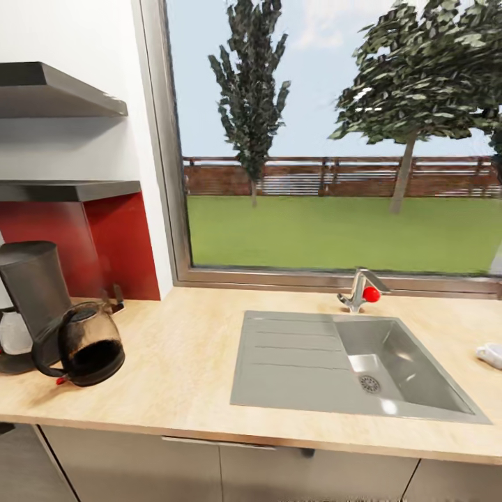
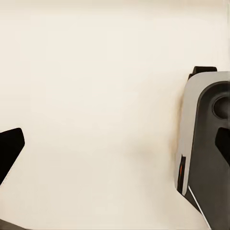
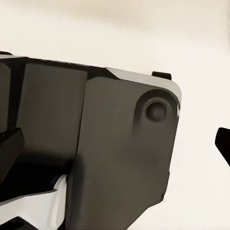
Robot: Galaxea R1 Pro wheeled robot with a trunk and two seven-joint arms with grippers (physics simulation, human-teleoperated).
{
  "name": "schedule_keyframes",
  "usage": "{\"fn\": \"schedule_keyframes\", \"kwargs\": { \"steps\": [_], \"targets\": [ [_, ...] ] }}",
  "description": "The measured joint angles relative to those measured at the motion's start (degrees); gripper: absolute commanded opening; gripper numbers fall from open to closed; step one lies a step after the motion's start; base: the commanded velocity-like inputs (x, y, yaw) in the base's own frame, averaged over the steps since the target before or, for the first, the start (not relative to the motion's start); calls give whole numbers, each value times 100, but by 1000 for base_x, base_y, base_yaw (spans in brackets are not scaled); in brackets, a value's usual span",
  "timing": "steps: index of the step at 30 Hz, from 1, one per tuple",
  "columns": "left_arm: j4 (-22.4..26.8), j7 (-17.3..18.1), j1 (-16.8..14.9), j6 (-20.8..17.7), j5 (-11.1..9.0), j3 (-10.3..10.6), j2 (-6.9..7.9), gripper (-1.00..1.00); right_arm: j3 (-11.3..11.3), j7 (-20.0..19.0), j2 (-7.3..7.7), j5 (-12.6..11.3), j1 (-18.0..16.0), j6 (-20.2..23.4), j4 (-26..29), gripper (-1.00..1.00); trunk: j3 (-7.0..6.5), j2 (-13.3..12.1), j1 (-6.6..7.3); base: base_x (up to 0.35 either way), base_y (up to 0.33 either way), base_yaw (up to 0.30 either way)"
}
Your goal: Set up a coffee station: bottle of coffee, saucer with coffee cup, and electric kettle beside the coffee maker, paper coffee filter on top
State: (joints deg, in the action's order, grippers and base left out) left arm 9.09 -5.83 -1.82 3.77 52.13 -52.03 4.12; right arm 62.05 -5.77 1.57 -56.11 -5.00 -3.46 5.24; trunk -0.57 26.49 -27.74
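Note:
In the head view the black coffee maker (image 1: 31, 286) stands at the far left of the light-wood kitchen countertop (image 1: 188, 369), its glass carafe cut off by the frame edge. The electric kettle (image 1: 89, 345), brownish glass with a black handle and red switch, sits right in front of it, touching or nearly so. My left gripper (image 2: 115, 148) is open over a pale plain surface, beside a grey and black part of the robot (image 2: 206, 143). My right gripper (image 3: 115, 146) is open too, with a dark robot panel (image 3: 120, 158) behind it. The bottle of coffee, filter, saucer and coffee cup are out of view.
A grey steel sink (image 1: 314, 355) with a tap (image 1: 359, 289) is set into the counter's right half. A white object (image 1: 490, 354) lies at the right edge, cut off. Two grey shelves (image 1: 63, 94) hang above the coffee maker. A small dark item (image 1: 113, 296) stands behind the kettle.

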Motion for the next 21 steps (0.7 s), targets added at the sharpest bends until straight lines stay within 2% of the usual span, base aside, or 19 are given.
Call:
{"fn": "schedule_keyframes", "kwargs": {
  "steps": [16, 21],
  "targets": [
    [-9, -33, 9, -33, 0, 10, 8, 100, 0, 16, 0, -4, 1, -8, -26, 100, 0, 0, 0, 0, 0, -267],
    [-14, -35, 9, -45, 22, 10, 3, 100, -10, 20, 0, -95, 0, -12, -264, 100, 0, 0, 0, 0, -108, -268]
  ]
}}
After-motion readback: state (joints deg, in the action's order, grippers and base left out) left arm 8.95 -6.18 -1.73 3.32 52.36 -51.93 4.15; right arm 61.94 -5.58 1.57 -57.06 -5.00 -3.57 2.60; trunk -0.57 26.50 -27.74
